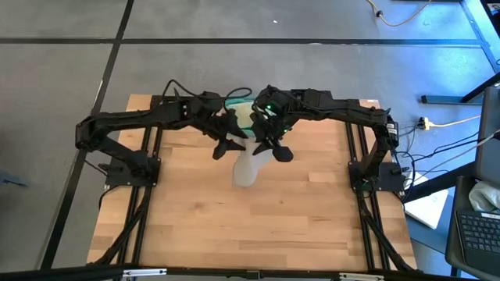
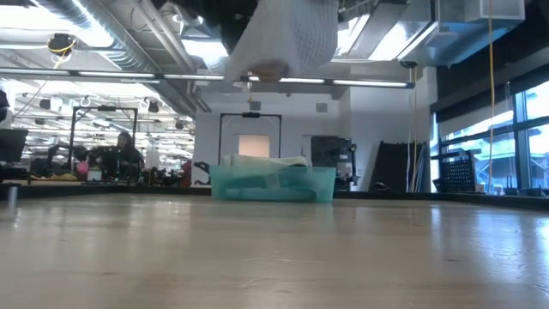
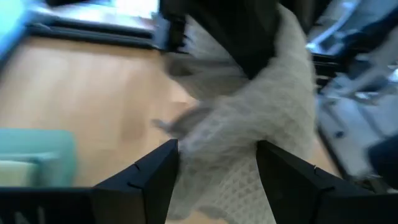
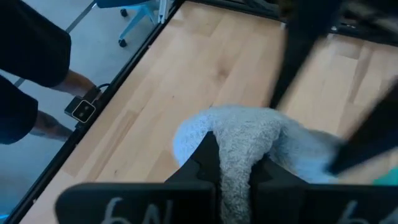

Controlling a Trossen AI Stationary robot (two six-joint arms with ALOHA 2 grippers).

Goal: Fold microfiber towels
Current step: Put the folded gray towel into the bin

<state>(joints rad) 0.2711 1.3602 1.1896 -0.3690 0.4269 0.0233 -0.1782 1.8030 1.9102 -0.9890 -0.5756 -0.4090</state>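
Observation:
A light grey microfiber towel (image 1: 247, 168) hangs above the far middle of the table, with my right gripper (image 4: 238, 163) shut on it. In the low view its lower end (image 2: 283, 51) is well clear of the tabletop. My left gripper (image 3: 217, 168) is open beside it. Its two fingers stand on either side of the hanging towel (image 3: 249, 124), just below my right gripper (image 3: 242, 31). In the high view the left gripper (image 1: 228, 147) and the right gripper (image 1: 275, 148) sit close together. My right gripper pinches a bunched-up part of the grey towel (image 4: 239, 134) between its two fingers, slanting down from the table's right. Several layers are gathered in the pinch. The rest hangs slack below the fingers, lifted clear of the table. I cannot tell whether my left gripper touches the towel.
A teal plastic bin (image 2: 273, 184) with more towels in it stands at the far edge, behind the grippers (image 1: 241, 112). The near half of the wooden table (image 1: 250, 226) is bare. A person in dark clothes (image 4: 31, 62) stands beyond the table's edge.

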